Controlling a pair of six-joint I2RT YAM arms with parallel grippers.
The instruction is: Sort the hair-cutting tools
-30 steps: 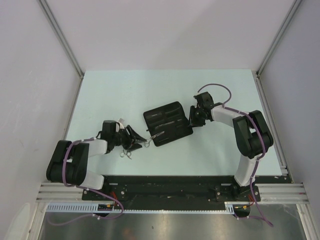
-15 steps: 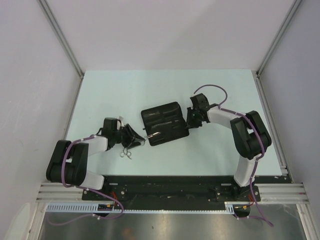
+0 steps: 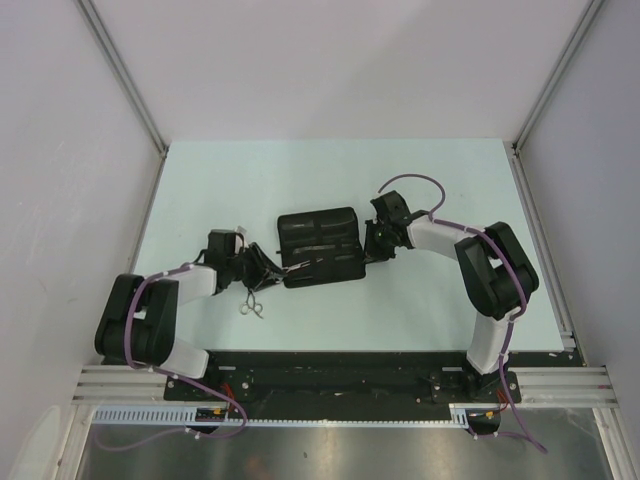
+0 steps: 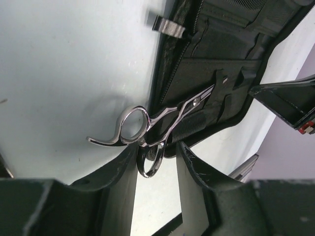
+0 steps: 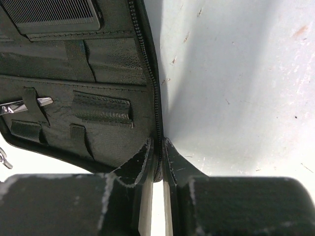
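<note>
1. My right end effector point(image 5: 157, 147) is closing further than it was a second ago and is now pinching the zipped edge of the case point(image 5: 98, 73), with only a thin gap between its fingers.
2. With that grip I am swinging the case point(image 3: 315, 225) from its earlier tilt to lie nearly square and nearer my left arm.
3. My left end effector point(image 4: 155, 157) is also narrowing. It is about a third open and gripping the lower ring handle of the scissors point(image 4: 167, 113), which I am holding clear of the bench point(image 3: 250, 180).
4. The scissor blades are now lying across the case interior, with the tip reaching an elastic loop. I judge the insertion of this tool to be under way but not finished.
5. A second pair of scissors point(image 3: 250, 307) is lying loose on the bench just beside my left end effector, not yet sorted.
6. A ridged black comb point(image 5: 49, 12) is showing in a pocket at the far edge of the case.
7. Obstructions: the loop is narrow, and the case may shift if my right grip slips.
</note>
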